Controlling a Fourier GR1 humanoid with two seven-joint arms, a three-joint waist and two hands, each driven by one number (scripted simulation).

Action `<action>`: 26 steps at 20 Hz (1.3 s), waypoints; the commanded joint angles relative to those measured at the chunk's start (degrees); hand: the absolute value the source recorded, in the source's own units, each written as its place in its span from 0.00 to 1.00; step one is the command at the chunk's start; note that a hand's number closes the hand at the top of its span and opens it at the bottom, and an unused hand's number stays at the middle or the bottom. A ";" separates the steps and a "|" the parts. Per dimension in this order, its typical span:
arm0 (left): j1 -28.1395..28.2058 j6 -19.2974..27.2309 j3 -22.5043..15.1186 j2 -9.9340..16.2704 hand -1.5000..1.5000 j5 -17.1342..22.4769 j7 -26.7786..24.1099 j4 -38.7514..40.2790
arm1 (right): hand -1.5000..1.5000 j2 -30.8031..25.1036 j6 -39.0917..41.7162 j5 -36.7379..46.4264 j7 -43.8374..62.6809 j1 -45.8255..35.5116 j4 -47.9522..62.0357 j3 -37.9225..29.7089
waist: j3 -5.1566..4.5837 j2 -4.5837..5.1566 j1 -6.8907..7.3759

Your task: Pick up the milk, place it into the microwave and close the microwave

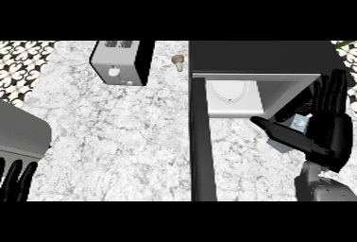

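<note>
My right hand (333,130), nearest the camera, is open over the milk (291,133) just outside the open microwave (279,59), its door (200,142) swung toward me over the tabletop (111,132); left hand (15,179) rests open at lower left.

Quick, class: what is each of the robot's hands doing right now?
Left hand: open, resting at the lower left edge, holding nothing.
Right hand: open over the milk in front of the open microwave.
</note>
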 commanded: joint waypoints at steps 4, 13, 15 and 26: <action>0.22 -2.79 2.22 0.04 0.00 1.29 -3.22 3.76 | 0.00 -0.24 3.45 -6.25 -11.86 5.81 9.36 -5.59 | 0.02 0.07 -0.17; 6.17 -5.83 3.90 -0.02 0.00 3.15 -5.12 0.96 | 0.00 -1.16 4.74 -7.21 -16.58 8.59 13.23 -7.51 | -0.01 -0.03 0.01; -1.17 -3.29 7.17 1.29 0.00 4.62 -0.05 0.79 | 0.00 -1.90 6.42 -9.50 -19.30 6.73 18.14 -9.53 | 0.01 0.09 -0.25; 4.42 -5.87 2.33 -1.84 0.00 1.10 -2.03 -0.34 | 0.00 -4.35 11.03 -9.93 -30.47 6.60 28.66 -10.86 | 0.00 0.01 -0.12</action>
